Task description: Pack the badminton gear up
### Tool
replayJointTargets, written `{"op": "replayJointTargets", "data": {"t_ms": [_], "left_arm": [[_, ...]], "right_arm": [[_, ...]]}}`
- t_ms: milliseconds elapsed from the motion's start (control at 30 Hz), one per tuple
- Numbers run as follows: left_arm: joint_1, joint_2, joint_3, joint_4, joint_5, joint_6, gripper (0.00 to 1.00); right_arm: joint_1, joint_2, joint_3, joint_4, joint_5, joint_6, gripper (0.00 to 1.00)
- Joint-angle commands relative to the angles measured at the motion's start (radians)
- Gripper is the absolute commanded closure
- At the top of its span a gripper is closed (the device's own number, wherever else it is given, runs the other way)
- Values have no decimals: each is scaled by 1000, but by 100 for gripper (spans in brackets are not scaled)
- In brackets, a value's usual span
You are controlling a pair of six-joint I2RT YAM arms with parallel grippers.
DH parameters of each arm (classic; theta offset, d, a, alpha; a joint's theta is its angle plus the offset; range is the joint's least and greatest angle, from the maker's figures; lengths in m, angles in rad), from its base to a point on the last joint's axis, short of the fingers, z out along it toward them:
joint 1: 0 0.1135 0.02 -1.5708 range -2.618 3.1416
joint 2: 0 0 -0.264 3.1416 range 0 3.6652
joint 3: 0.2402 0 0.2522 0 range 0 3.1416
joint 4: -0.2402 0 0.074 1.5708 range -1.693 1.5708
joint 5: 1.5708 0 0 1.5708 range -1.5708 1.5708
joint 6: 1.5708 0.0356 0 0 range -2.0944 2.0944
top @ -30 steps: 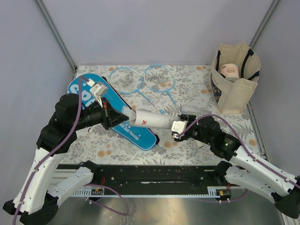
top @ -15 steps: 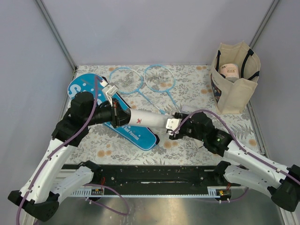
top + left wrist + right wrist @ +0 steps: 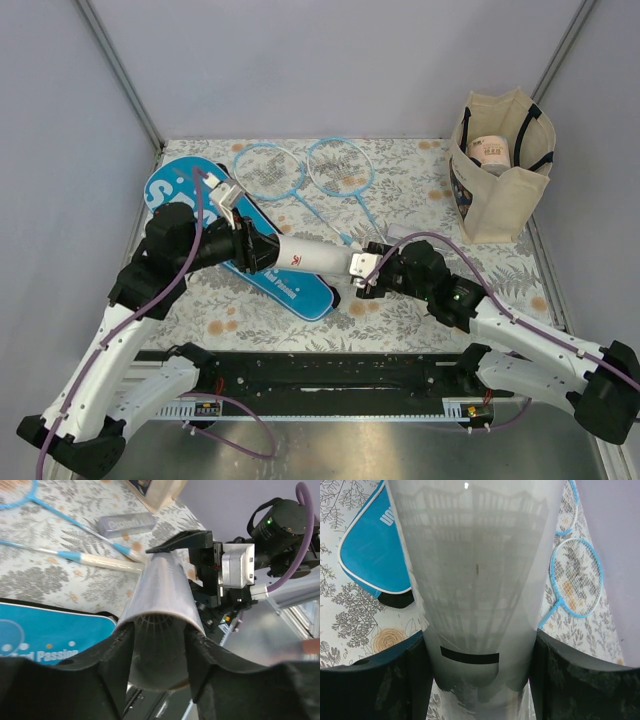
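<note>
So the white tube (image 3: pixel 315 258) is hanging in the air, lying roughly level, right above the near end of the blue cover (image 3: pixel 290 288). The left end effector (image 3: pixel 258 252) is opening its fingers inside the tube's open end, letting go of a shuttlecock there. The right end effector (image 3: pixel 362 268) is clamping the other end, just off the cover's right edge, and the tube is filling the gap between its fingers. The cover is lying flat on the flowery counter (image 3: pixel 420 180). The two rackets (image 3: pixel 272 170) are lying side by side just past the cover's far right side. A beige tote (image 3: pixel 500 190) is standing well off to the cover's right.
</note>
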Motion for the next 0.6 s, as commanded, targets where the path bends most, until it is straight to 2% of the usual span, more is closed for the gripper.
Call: {"op": "replayJointTargets", "data": {"t_ms": [0, 100, 167, 400, 567], "left_arm": [[-1, -20, 50, -39, -99, 38, 43], [0, -34, 81, -75, -148, 55, 33], [-1, -45, 113, -107, -200, 67, 30], [-1, -57, 197, -213, -510, 130, 25], [0, -24, 214, -242, -603, 133, 24]], "right_arm": [[7, -28, 15, 182, 7, 76, 60], [5, -28, 9, 171, 16, 76, 60], [5, -31, 9, 159, 30, 74, 60], [-1, -37, -3, 134, 47, 91, 60], [-1, -54, -23, 119, 40, 105, 60]]}}
